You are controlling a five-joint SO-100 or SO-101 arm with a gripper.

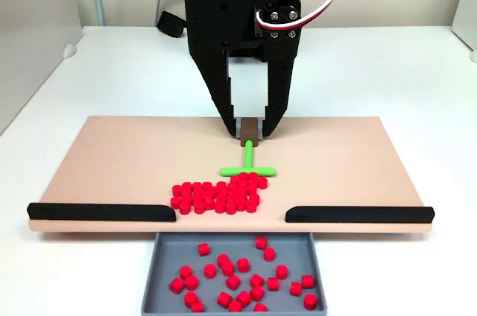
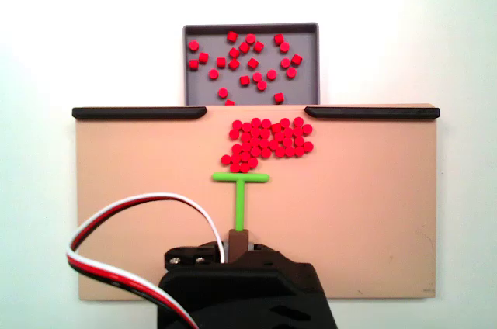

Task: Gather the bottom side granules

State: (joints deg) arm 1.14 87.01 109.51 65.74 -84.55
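Peach board (image 1: 112,159) carries granules (image 1: 218,195) bunched crosswise.

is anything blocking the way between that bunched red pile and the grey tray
Nothing visible does. The granules sit on the board right at the gap between the two black rails, and the grey tray lies just beyond. The green T-shaped pusher is behind them.

White table (image 1: 89,70) under beige board (image 1: 112,152) and grey tray (image 1: 153,286).
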